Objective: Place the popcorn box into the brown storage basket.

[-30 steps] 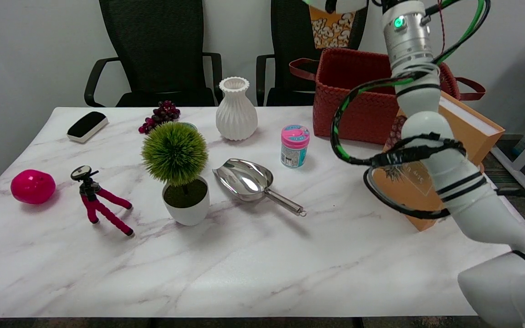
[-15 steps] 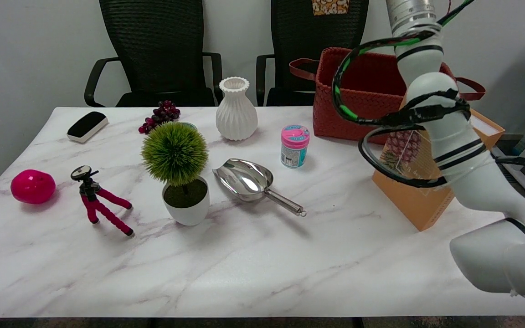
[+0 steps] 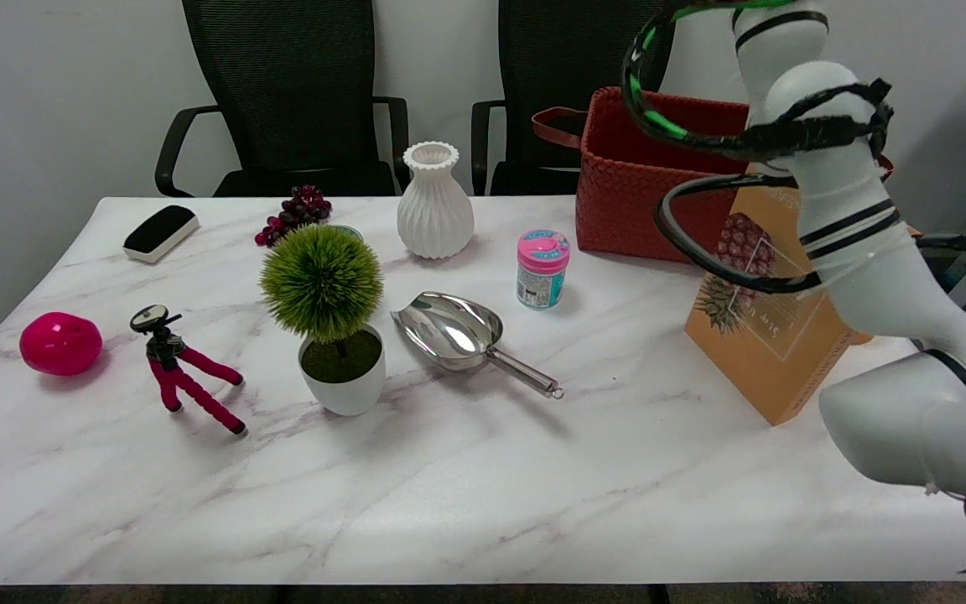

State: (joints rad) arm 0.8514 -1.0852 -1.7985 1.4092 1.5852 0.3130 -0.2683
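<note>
Right arm (image 3: 852, 252) higher than before, popcorn box now out of view

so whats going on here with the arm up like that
The robot's right arm reaches up past the top of the picture, so its hand is out of view, and no popcorn box shows. The brown storage basket sits at the table's far right, beside an orange pineapple-print box tilted up on its edge. Nothing else is being handled.

The right arm (image 3: 860, 277) is smooth white segments ringed with thin black bands, with black and green cables (image 3: 684, 134) looped loosely around it.
</note>
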